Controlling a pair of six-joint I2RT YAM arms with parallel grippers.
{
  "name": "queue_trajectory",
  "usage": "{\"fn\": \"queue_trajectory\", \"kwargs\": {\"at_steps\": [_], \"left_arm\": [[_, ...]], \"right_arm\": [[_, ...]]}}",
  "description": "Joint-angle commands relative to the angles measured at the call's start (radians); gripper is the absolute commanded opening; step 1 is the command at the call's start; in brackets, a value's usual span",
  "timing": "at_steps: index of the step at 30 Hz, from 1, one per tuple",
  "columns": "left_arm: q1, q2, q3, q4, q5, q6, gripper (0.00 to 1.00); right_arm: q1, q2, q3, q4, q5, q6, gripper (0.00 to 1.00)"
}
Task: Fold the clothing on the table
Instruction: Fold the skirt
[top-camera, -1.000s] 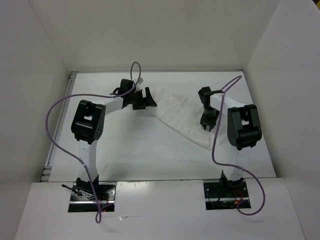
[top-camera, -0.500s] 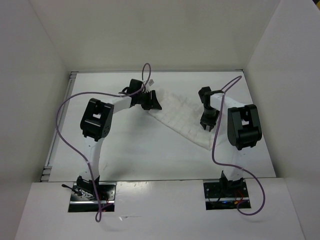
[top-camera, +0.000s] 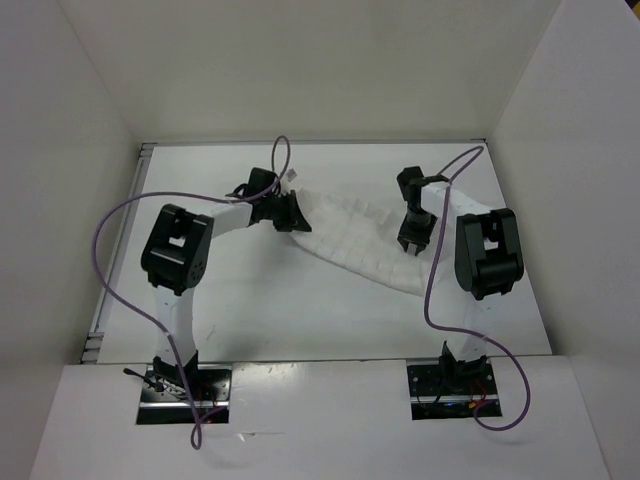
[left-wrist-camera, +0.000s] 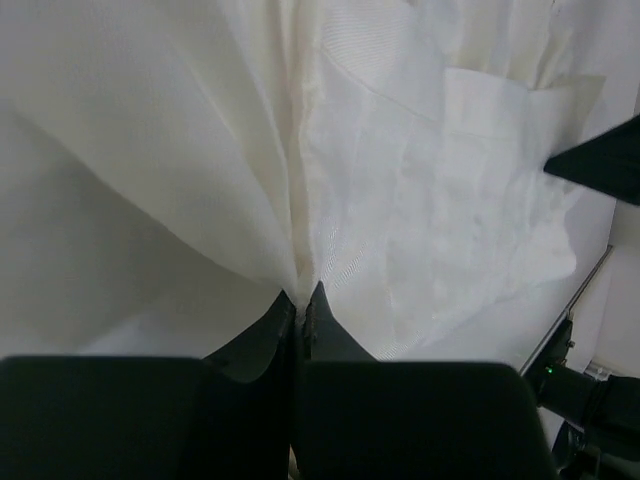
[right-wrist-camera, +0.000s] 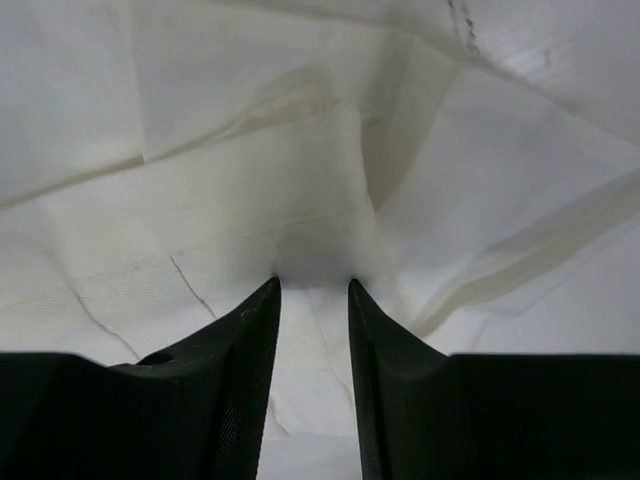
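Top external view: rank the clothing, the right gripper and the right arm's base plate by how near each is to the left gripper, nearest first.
1. The clothing: its left end is pinched in the left gripper.
2. The right gripper: across the garment, on the right.
3. The right arm's base plate: near edge, bottom right.

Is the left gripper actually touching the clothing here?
Touching. In the left wrist view the left gripper has its jaws pressed together on a fold of the clothing, the fabric fanning up from the fingertips.

White creased clothing (top-camera: 355, 235) on white table (top-camera: 260, 300); black hands, purple cables (top-camera: 110, 215).
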Motion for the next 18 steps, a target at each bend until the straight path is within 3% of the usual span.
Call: {"fn": "queue_trajectory", "kwargs": {"at_steps": [1,8,9,11,13,18], "left_arm": [[0.028,-0.219,-0.072,-0.065,-0.092,-0.014,0.00],[0.037,-0.445,-0.276,-0.082,-0.158,-0.058,0.00],[0.037,-0.454,-0.292,-0.070,-0.158,-0.068,0.00],[0.028,-0.454,-0.316,-0.070,-0.158,-0.068,0.00],[0.017,-0.454,-0.317,-0.059,-0.149,-0.068,0.00],[0.007,-0.463,-0.307,-0.068,-0.158,-0.068,0.00]], "right_arm": [[0.008,0.000,0.098,0.085,-0.062,-0.062,0.39],[0.121,-0.031,0.251,0.086,-0.179,-0.139,0.38],[0.135,-0.031,0.274,0.086,-0.255,-0.157,0.36],[0.166,-0.045,0.296,0.095,-0.349,-0.168,0.04],[0.192,-0.031,0.296,0.133,-0.518,-0.180,0.00],[0.252,0.038,0.275,0.187,-0.693,-0.159,0.00]]}}
